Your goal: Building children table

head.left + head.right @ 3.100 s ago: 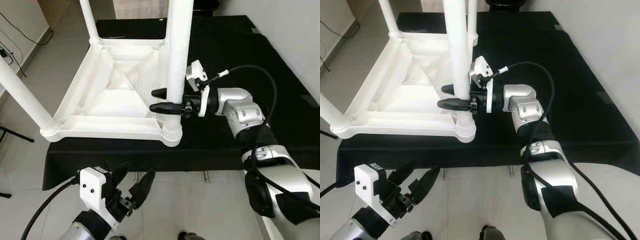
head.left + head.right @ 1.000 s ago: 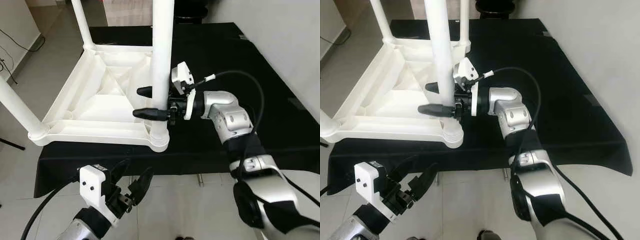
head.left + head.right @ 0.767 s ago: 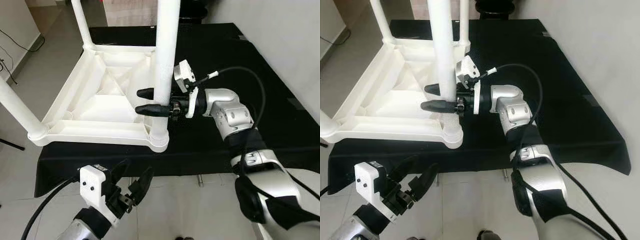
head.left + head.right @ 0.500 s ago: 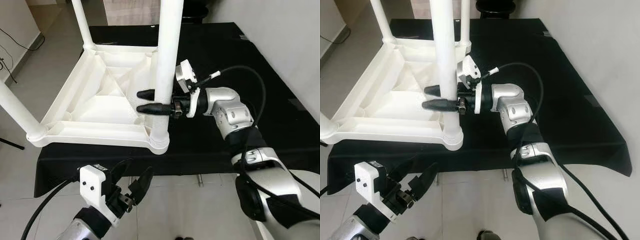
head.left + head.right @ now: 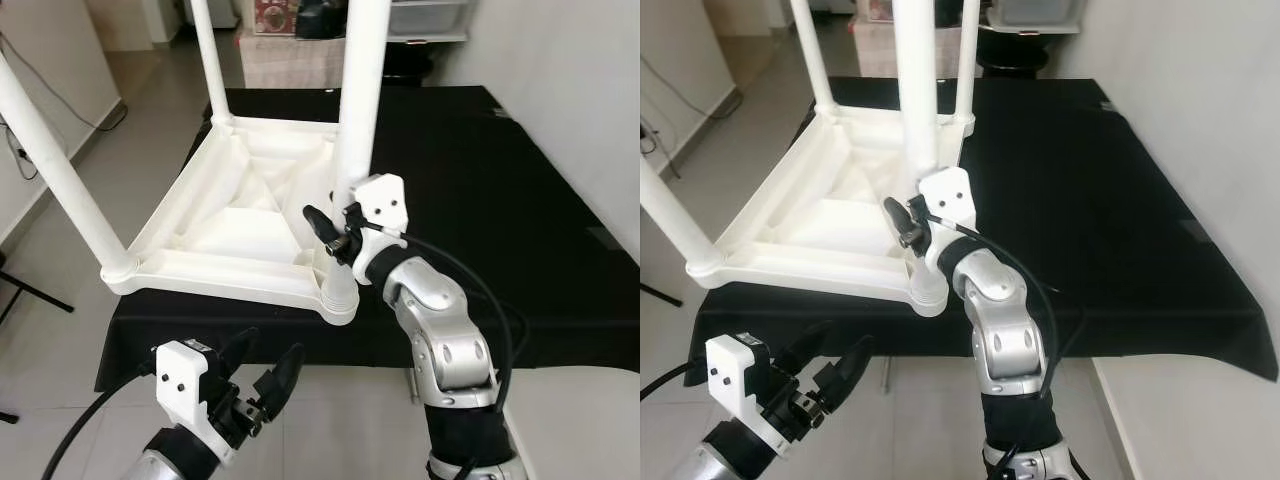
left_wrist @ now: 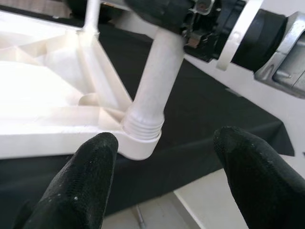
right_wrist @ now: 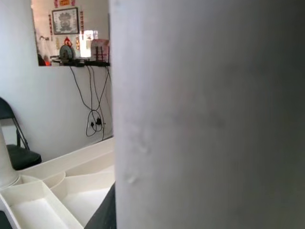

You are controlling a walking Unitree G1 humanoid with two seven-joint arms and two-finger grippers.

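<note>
I have the right end effector (image 5: 335, 230) pinching the near leg (image 5: 360, 100) of the upturned white children's table (image 5: 235, 225), low on the post just above the ribbed collar (image 6: 142, 130) where it seats in the corner socket; one black finger shows on the left of the post, the other is hidden behind it, and the right wrist view is mostly white post. The table lies upside down at centre-left of the head views on the black-draped surface (image 5: 500, 200), its near corner right at the cloth's front edge. My judgement is that this leg is being turned or pressed home, so I want to keep the grip square to the post, twist about the leg's own axis, and push straight down into the socket rather than sideways, since a sideways shove could slide the whole top off the edge. The left end effector (image 5: 262, 382) hangs low in the lower left, fingers spread and holding nothing, in front of the cloth's edge; it could brace the corner. Around it: three more legs rise toward the upper left, a wall cable (image 5: 45, 90) at far left, and a black stand leg (image 5: 30, 290) on the floor.
</note>
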